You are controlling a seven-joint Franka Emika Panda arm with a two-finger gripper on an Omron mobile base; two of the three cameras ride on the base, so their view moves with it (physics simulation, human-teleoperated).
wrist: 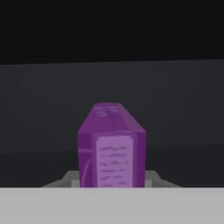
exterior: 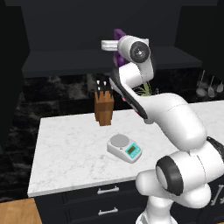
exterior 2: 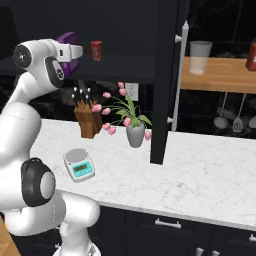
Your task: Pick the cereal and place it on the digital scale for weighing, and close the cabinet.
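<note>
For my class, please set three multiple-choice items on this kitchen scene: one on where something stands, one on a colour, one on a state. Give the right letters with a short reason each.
1. Where does the small white digital scale with a round grey plate stand?
A. on the white marble counter, in front of the wooden knife block
B. inside the cabinet
C. on the floor

2. What colour is the flat cereal box?
A. green
B. purple
C. yellow

3. How is the robot's two-finger gripper?
A. wide open above the scale
B. shut on the cereal box
C. shut on the knife block

Answers:
1 A, the base views show it on the marble near the block.
2 B, the hand view shows a purple box with a paler label.
3 B, the box sits between the fingertips up at the open black wall cabinet, beside the small red can.
</note>
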